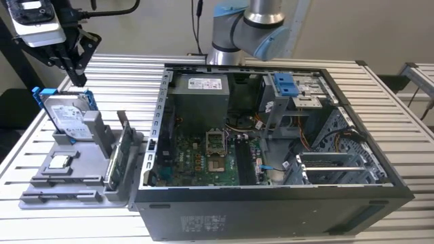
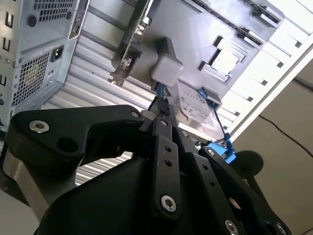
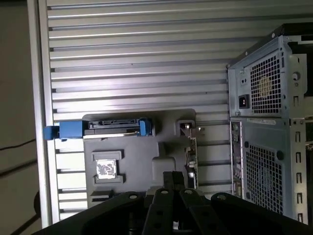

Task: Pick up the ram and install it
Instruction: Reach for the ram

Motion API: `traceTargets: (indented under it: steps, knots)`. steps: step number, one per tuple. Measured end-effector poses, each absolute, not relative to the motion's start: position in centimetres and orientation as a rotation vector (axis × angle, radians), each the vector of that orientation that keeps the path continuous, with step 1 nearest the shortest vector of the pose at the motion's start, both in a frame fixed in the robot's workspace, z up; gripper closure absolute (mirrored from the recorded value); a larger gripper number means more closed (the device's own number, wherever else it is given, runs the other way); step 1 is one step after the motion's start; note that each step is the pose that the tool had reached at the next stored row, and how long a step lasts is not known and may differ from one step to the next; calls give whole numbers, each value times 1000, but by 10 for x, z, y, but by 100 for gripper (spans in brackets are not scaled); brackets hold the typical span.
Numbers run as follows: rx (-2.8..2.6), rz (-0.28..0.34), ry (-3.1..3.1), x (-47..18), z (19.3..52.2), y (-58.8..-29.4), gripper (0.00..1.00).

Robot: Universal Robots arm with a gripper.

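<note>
Gripper: your gripper [image 1: 81,81] hangs at 12 o'clock from the hard drive [image 1: 68,116] in the exterior view, fingers pressed together, pinching nothing.
Ram: what reads as the ram [image 1: 54,194] — a thin dark stick — sits on the grey tray [image 1: 85,173], 6 o'clock from the drive.
Progress: nothing picked or installed, by the look of it.
Room: case wall [image 1: 157,147] just beside the tray at 3 o'clock, upright card [image 1: 114,170] between; slatted table [image 1: 122,76] open at 12.

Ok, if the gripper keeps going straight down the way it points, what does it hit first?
The gripper would probably meet the gray tray first, at its raised block near the hard drive, judging by the first wrist view; depth is unclear.
</note>
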State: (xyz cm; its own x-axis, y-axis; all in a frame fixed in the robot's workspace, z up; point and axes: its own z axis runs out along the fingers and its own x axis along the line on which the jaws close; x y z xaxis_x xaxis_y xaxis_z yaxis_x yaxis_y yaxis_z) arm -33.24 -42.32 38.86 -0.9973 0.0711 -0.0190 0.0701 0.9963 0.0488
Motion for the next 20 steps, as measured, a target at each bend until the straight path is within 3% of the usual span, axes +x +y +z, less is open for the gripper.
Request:
traceTargets:
  steps: [20]
  knots:
    - [111,75,3119,-385,387,-423,89]
